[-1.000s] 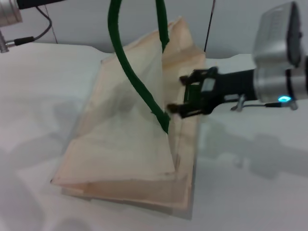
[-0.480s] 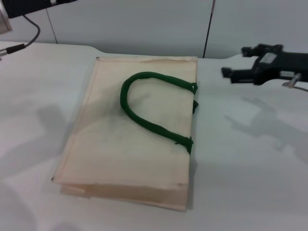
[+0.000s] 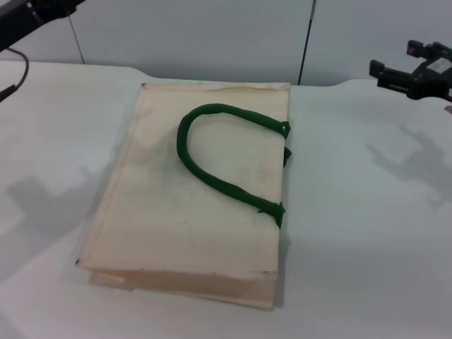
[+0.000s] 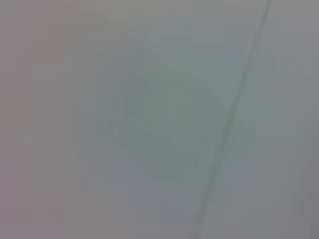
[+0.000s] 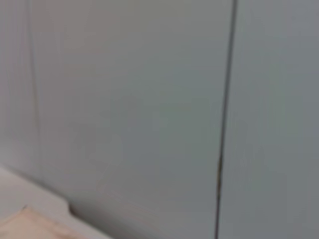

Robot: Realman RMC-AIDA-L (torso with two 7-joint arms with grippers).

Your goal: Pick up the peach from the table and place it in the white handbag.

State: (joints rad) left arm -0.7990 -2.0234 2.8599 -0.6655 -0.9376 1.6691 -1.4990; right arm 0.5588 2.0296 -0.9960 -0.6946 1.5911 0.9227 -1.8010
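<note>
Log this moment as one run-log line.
white handbag flat on table, green handle lying on top | peach not visible | right gripper open, raised at far right | left gripper partly seen at top left

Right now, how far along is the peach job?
No peach shows in any view, so whether it is in the bag cannot be told. The bag lies flat, handle resting on top. Nothing is in hand: right gripper is open at the table's far right edge, empty. Left gripper is partly in view at top left.

Right claw (image 3: 404,67) pulled back to far right edge, clear of white handbag (image 3: 191,205); green handle (image 3: 219,159) dropped flat.
</note>
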